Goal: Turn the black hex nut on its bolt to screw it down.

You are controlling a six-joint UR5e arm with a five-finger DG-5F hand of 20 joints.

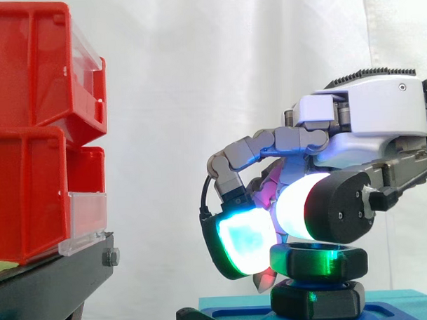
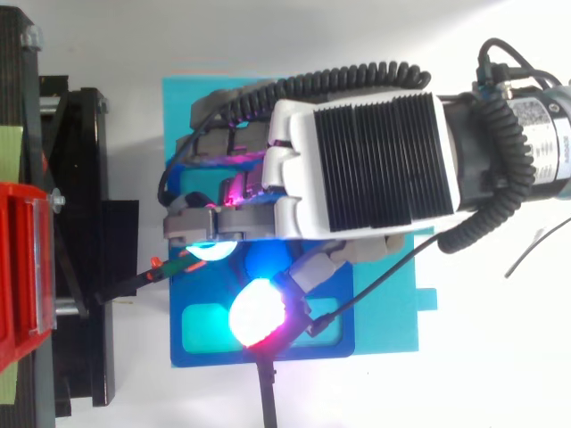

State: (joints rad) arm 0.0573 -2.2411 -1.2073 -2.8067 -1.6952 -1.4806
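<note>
Over the tray (image 2: pixel 312 355), the robot hand (image 1: pixel 366 119) has its pads (image 1: pixel 237 247) partly closed near the nut (image 1: pixel 317 262) (side view: nut sitting just above a black base (image 1: pixel 317 302)); from above, the hand is covering it.

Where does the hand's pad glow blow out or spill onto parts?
Side view: the hand has a washed-out white pad, and a green sheen lies on the black hex nut. Top view: the red-rimmed pad burns white at its middle; the cyan pad glares too.
</note>
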